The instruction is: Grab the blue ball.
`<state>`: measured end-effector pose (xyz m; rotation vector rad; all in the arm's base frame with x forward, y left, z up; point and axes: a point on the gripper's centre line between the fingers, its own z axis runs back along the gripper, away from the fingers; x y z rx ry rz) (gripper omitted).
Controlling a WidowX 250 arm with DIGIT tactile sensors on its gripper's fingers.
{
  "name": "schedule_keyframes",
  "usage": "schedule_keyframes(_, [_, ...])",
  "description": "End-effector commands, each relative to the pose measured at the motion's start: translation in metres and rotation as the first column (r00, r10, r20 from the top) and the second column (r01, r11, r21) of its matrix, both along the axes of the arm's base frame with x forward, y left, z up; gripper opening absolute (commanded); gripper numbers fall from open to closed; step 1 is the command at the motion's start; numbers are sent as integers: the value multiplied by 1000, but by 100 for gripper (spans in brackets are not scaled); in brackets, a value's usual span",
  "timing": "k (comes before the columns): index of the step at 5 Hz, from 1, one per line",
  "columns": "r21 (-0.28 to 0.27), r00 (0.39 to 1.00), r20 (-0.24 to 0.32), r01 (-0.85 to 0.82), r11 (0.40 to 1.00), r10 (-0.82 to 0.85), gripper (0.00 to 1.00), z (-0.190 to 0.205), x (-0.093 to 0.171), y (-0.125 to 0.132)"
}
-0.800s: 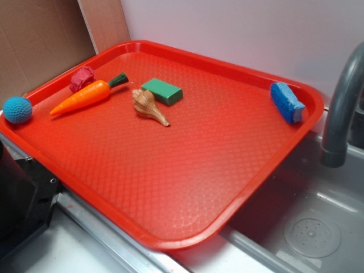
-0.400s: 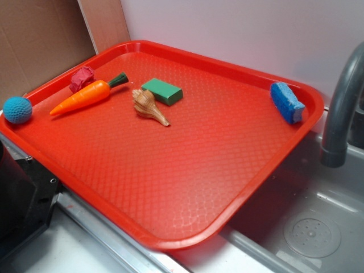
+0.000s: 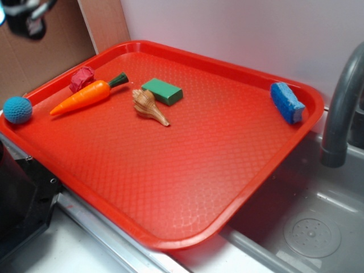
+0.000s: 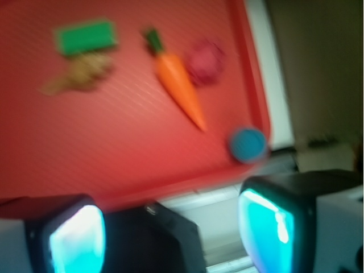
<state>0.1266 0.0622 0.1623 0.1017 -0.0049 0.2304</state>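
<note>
Nothing is grabbed yet: the blue ball sits in the red tray's corner beside the carrot, while the gripper, apparently spread open and empty in the blurred wrist view, hangs well apart.

Wrist view blurred throughout, claw cropped at exterior's top-left corner, faucet cut off right

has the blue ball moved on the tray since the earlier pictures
No. The blue ball sits at the same left corner of the red tray, just as far from the carrot tip as before.
</note>
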Motion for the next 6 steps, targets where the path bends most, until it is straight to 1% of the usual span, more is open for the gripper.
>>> schedule_keyframes(1, [-29,897,-83,433,901,-433,100,-36,-21,50])
schedule_keyframes(4, [-29,897,-83,433,901,-433,100,-36,-21,50])
schedule_keyframes(5, [-55,838,-38,542,839,-544,100,-67,-29,69])
schedule_keyframes(6, [7,776,28,631,776,-631,100,-84,-22,85])
